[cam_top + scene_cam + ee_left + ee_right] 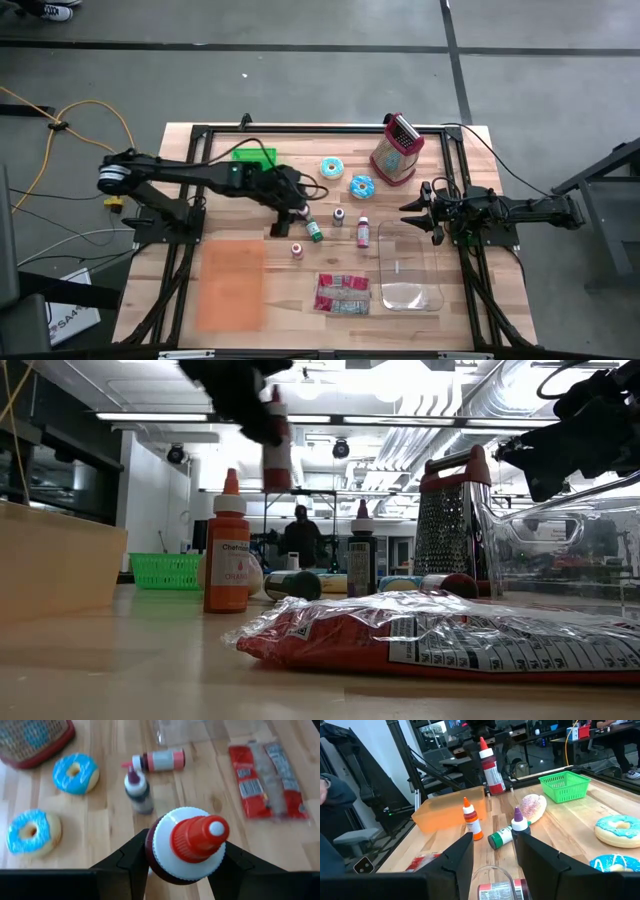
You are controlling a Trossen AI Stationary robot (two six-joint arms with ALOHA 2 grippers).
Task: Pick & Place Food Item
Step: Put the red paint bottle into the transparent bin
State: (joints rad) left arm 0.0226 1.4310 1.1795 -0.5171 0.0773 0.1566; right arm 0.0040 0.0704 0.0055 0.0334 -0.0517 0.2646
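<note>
Fingers of the left gripper point(182, 870) are clamped on a red sauce bottle with a white collar and red pointed cap point(187, 845), which hangs tilted in the air, clear of the wooden counter point(250, 310). In the right wrist view the same bottle point(491, 767) shows raised above the other things, gripped near its upper part. In the high view this gripper point(292, 207) sits left of the counter's middle, just beside a green-capped bottle lying on its side point(314, 230).

Standing on the counter nearby are a small orange bottle with an orange cap point(471, 822) and a dark bottle with a purple tip point(519, 827). A pink-labelled bottle point(162, 760) lies flat. Two doughnuts with blue icing point(332, 167) point(362, 185) lie near a metal box grater with a red handle point(397, 150). A green plastic basket point(254, 156) stands at the far left, a translucent orange rectangular tray point(233, 282) at the near left, a clear plastic container point(408, 268) at the near right, and a red snack packet in clear wrap point(343, 292) between those two.

The right gripper point(418, 208) waits with its fingers apart, holding nothing, over the far end of the clear container.
</note>
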